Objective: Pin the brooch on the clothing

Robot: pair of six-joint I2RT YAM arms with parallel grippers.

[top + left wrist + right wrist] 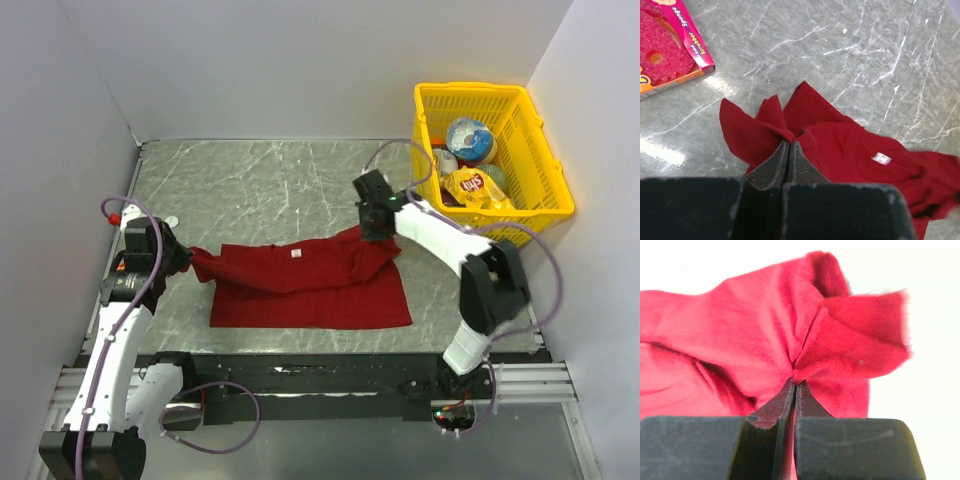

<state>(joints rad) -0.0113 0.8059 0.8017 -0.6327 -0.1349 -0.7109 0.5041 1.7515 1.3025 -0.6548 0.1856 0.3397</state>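
Surface: grey marbled tabletop [280, 180], white walls around.

1. Dark-red T-shirt [310, 290]: mid-table, lower part flat, upper edge bunched and drawn between two grips.
2. Yellow basket [470, 90]: well right of the T-shirt and beyond it, holding snack packets.
3. Left gripper [185, 258]: clenched on the T-shirt's left end.
4. Right gripper [375, 232]: clenched on a fold at the T-shirt's far right corner.
5. Sponge packet [670, 55]: beyond the T-shirt's left end.
6. White neck label [296, 254]: near the T-shirt's upper edge.
7. Brooch [172, 219]: apparently the whitish disc just beyond the T-shirt's left end, untouched.

Handling: probably the spreading stage. Pull both ends apart evenly and lay the fabric flat before fetching the brooch.
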